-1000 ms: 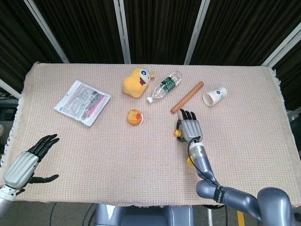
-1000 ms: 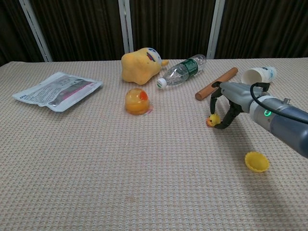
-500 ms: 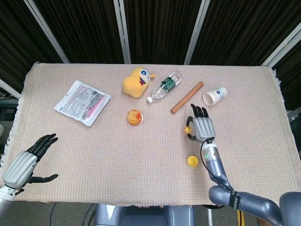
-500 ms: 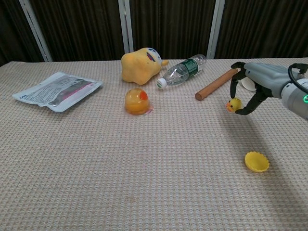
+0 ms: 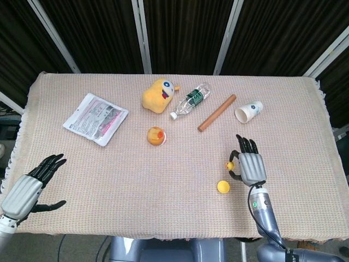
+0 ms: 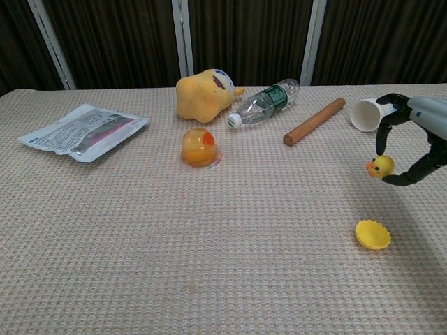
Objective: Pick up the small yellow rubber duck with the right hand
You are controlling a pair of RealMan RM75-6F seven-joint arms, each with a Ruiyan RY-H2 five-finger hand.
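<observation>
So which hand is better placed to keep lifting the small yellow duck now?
The right hand: it already pinches the small yellow duck between its fingers, raised clear of the table. The left hand hovers open at the far left edge, holding nothing.

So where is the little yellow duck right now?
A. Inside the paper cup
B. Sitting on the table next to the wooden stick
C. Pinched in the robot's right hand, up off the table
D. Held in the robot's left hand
C. In the chest view the small yellow duck is pinched between fingers of the right hand, clear of the cloth above the yellow cap; the left hand holds nothing.
</observation>
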